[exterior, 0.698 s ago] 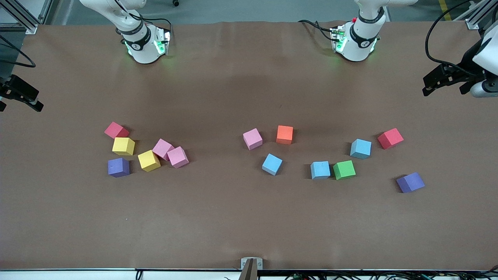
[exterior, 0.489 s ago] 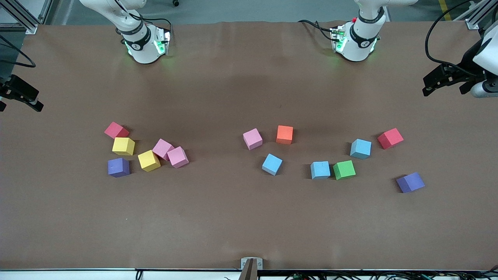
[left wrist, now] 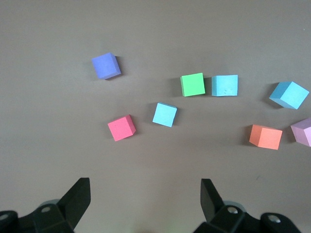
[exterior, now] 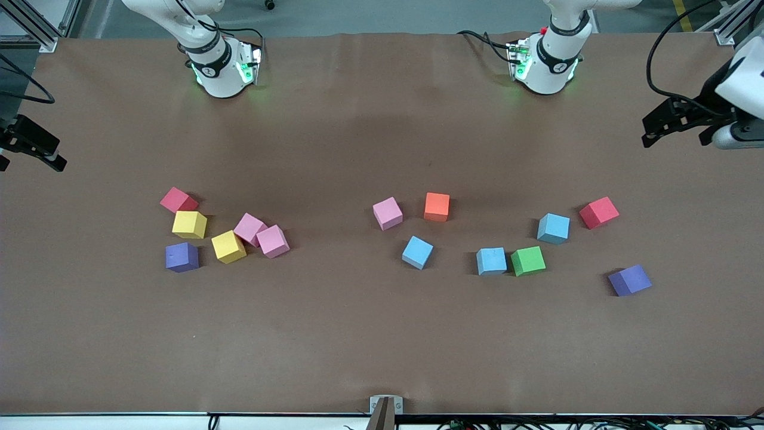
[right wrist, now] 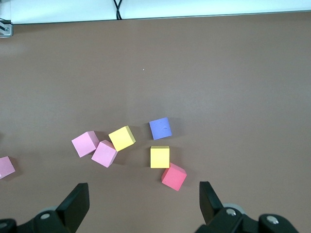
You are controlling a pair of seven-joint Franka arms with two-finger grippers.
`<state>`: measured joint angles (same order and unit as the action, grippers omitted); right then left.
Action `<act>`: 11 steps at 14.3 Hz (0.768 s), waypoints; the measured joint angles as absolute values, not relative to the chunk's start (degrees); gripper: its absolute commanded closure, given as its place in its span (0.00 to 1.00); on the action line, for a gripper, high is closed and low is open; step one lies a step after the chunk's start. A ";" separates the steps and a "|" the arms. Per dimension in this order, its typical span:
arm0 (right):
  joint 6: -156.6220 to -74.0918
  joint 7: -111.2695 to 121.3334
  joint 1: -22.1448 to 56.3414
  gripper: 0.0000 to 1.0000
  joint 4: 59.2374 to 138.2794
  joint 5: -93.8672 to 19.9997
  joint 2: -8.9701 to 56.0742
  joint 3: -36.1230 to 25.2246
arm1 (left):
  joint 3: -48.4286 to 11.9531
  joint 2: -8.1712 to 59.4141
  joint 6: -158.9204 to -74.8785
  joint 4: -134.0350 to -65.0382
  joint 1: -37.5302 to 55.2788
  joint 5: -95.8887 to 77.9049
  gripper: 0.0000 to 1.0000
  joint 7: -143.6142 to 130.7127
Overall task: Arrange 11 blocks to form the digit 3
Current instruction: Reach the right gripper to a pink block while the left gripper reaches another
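From the front we see the blocks [exterior: 388,213] loose across the middle of the table [exterior: 382,346], in no line or direction yet; no digit is begun, so everything is left. The left gripper [left wrist: 146,201], jaws wide and empty, hangs over bare table beside a red cube [left wrist: 121,127]. The right gripper [right wrist: 143,204], equally wide and empty, waits over bare table beside the yellow cubes [right wrist: 160,157].

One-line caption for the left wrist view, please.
Open left gripper above the brown table, overlooking scattered foam cubes: purple, green, red, orange, three light blue, one pink.
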<state>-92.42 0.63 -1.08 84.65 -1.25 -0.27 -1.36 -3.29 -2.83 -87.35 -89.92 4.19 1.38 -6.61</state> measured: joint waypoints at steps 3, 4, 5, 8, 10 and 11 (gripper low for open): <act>-92.41 0.63 -0.05 0.00 84.68 -1.27 0.33 -1.20 | -7.35 -1.00 -87.38 -89.95 4.63 1.37 0.00 -8.80; -92.41 0.63 0.60 0.00 84.69 -1.27 1.01 -1.14 | -9.15 -0.16 -87.66 -89.96 4.68 1.37 0.00 -11.47; -92.44 0.63 1.34 0.00 84.68 -1.27 1.75 -1.12 | -11.01 0.87 -88.55 -89.97 4.74 1.37 0.00 -14.48; -92.48 0.63 3.58 0.00 84.66 -1.26 3.66 -1.05 | -15.89 5.33 -94.01 -90.14 5.22 1.37 0.00 -23.32; -92.50 0.65 4.96 0.00 84.65 -1.26 4.94 -1.01 | -18.08 9.32 -98.53 -90.18 6.14 1.37 0.00 -29.70; -92.75 0.65 5.74 0.00 84.67 -1.26 5.83 -0.98 | -18.65 11.44 -100.82 -90.17 7.27 1.37 0.00 -33.84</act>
